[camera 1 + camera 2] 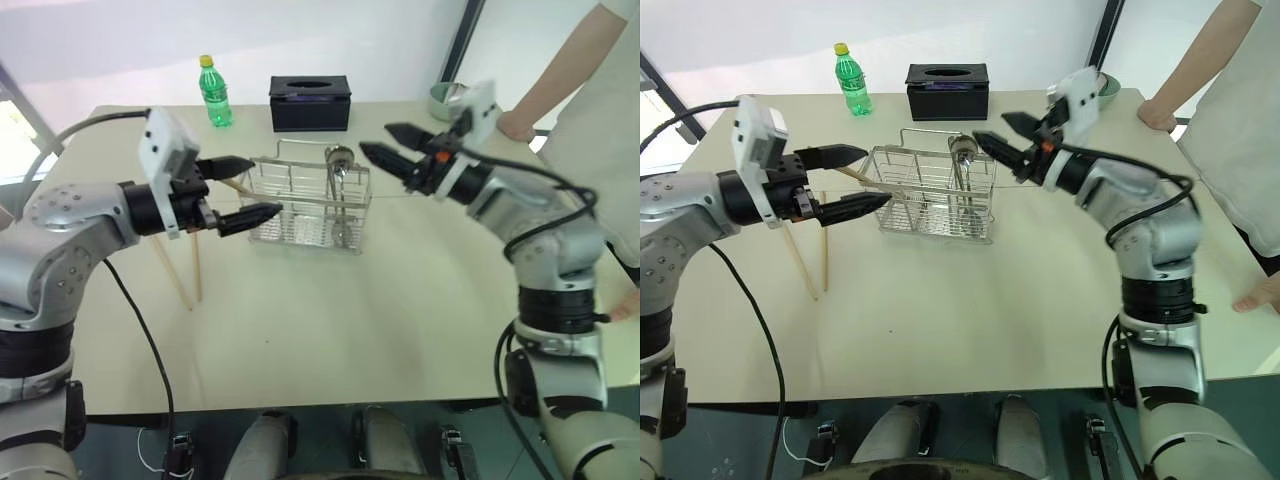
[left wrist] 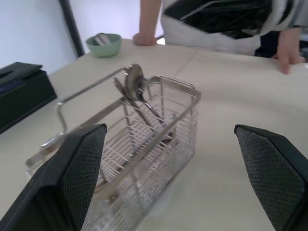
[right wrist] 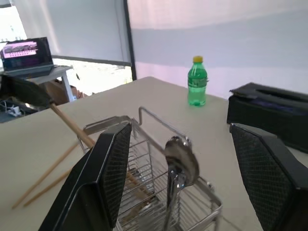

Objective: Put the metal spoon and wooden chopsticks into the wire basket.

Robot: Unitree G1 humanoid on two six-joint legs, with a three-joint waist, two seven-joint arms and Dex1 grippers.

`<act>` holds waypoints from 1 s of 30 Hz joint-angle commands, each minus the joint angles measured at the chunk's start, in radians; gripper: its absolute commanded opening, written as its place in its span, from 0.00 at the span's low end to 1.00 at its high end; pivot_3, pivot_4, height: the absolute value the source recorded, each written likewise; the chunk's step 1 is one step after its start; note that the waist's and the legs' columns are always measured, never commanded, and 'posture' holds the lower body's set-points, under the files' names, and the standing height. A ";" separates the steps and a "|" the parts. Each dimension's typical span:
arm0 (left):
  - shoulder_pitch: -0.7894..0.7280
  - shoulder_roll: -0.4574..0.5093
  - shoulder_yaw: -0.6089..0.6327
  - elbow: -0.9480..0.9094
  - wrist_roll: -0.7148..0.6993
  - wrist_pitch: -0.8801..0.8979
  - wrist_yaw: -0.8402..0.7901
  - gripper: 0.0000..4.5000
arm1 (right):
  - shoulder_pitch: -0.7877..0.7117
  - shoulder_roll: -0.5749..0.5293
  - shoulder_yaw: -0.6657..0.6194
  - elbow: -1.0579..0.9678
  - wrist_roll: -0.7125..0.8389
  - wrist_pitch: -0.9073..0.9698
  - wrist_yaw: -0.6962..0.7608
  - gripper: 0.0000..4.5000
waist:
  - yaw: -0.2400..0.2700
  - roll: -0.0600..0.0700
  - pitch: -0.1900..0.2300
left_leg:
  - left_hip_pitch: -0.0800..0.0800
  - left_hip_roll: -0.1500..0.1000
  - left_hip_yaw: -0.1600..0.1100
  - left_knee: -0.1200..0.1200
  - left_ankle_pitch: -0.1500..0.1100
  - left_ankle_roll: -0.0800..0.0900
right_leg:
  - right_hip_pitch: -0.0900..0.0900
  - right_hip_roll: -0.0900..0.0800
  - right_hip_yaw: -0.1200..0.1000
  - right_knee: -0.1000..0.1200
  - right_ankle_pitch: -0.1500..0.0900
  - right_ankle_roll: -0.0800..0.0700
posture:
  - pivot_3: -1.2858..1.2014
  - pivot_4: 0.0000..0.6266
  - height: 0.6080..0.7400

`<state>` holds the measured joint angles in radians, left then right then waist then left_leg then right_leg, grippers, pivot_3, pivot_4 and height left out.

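Note:
The wire basket (image 1: 300,215) stands mid-table. The metal spoon (image 1: 340,160) stands upright in its right end, bowl up, touching neither gripper. One of the wooden chopsticks (image 1: 865,181) leans out of the basket's left end and passes behind the far finger of my left gripper (image 1: 262,187), which is wide open and not touching it. Two more chopsticks (image 1: 190,272) lie on the table left of the basket. My right gripper (image 1: 376,139) hovers open just right of the spoon's bowl, with nothing in it.
A green bottle (image 1: 214,92) and a black tissue box (image 1: 310,102) stand behind the basket. A green bowl (image 2: 103,44) sits at the far right corner. A person (image 1: 590,110) stands at the right edge with a hand on the table.

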<state>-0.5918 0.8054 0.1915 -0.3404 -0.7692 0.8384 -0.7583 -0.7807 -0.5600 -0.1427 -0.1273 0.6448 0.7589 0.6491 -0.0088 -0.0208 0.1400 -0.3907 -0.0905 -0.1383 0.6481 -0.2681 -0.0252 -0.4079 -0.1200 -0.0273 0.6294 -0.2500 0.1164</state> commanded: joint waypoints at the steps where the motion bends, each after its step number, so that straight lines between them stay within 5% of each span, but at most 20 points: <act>1: -0.050 -0.011 0.100 0.023 -0.042 0.024 0.078 1.00 | -0.039 -0.076 -0.053 -0.081 0.087 0.023 0.108 0.74 | -0.003 -0.001 0.000 | 0.000 0.000 0.000 0.000 0.000 0.000 | 0.000 0.000 0.000 0.000 0.000 0.000 | 0.52 0.24 0.40; 5: -0.184 -0.076 0.236 0.189 -0.024 0.095 0.374 1.00 | 0.015 -0.223 -0.076 -0.222 0.222 0.073 0.314 0.74 | 0.000 -0.002 0.000 | 0.000 0.001 0.000 -0.001 0.000 0.000 | 0.000 0.000 0.000 0.000 0.000 0.000 | 0.52 0.24 0.40; 11: -0.305 -0.106 0.330 0.455 0.249 0.157 0.892 1.00 | 0.115 -0.258 -0.069 -0.333 0.288 0.094 0.321 0.74 | -0.005 -0.005 -0.002 | 0.003 0.001 0.001 -0.001 0.000 0.001 | 0.003 0.000 0.000 0.000 0.000 0.001 | 0.52 0.24 0.40; 21: -0.391 -0.230 0.342 0.725 0.389 0.253 1.113 1.00 | 0.220 -0.217 -0.031 -0.400 0.286 0.073 0.248 0.74 | 0.030 -0.011 -0.004 | 0.000 -0.001 -0.001 0.001 0.000 0.000 | 0.000 -0.002 -0.001 0.000 0.000 0.001 | 0.52 0.24 0.40; 30: -0.406 -0.282 0.313 0.903 0.442 0.241 1.092 1.00 | 0.281 -0.200 -0.037 -0.449 0.326 0.072 0.189 0.74 | 0.019 -0.012 -0.005 | 0.000 0.000 0.000 0.000 0.000 -0.001 | -0.001 -0.002 -0.001 0.001 0.000 0.001 | 0.52 0.24 0.40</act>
<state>-0.9644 0.5109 0.5193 0.5548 -0.3475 1.1016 0.3384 -0.4999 -0.7593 -0.1621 -0.5431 0.9502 0.8466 0.8455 0.0107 -0.0325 0.1354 -0.3911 -0.0909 -0.1383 0.6483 -0.2680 -0.0263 -0.4092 -0.1220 -0.0282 0.6303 -0.2495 0.1177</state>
